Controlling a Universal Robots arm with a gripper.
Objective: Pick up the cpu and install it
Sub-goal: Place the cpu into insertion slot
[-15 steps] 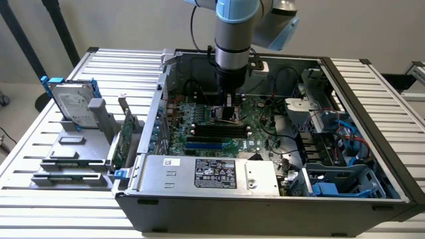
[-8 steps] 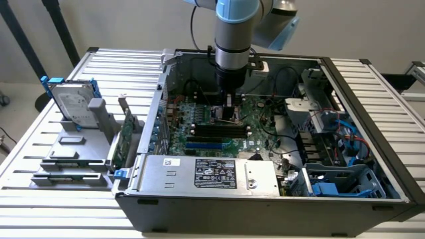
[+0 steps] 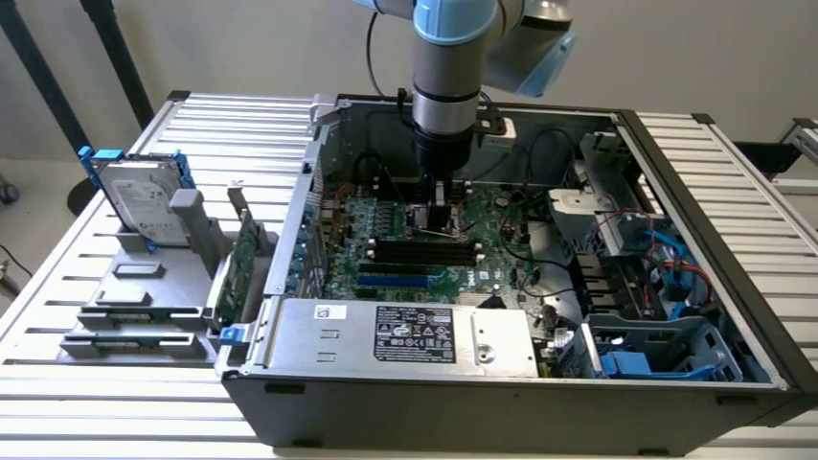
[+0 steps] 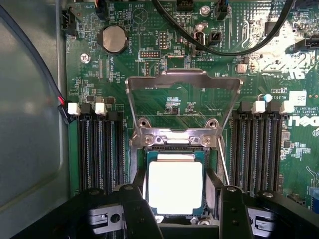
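Note:
The cpu (image 4: 175, 185), a small square chip with a bright silvery top and a green rim, lies level in the motherboard socket, just below the raised metal load plate (image 4: 183, 92). My gripper (image 4: 178, 211) reaches straight down over it, and its two black fingers (image 4: 135, 206) are open at the chip's opposite sides. In the exterior view the gripper (image 3: 442, 218) stands upright inside the open computer case, low over the green motherboard (image 3: 422, 240) at the socket.
Black memory slots (image 4: 102, 149) flank the socket on both sides, and a black cable (image 4: 224, 47) arcs above it. The power supply (image 3: 402, 331) fills the case's front left. A hard drive with blue rails (image 3: 134, 201) and upright green cards (image 3: 237, 264) stand on a grey rack outside.

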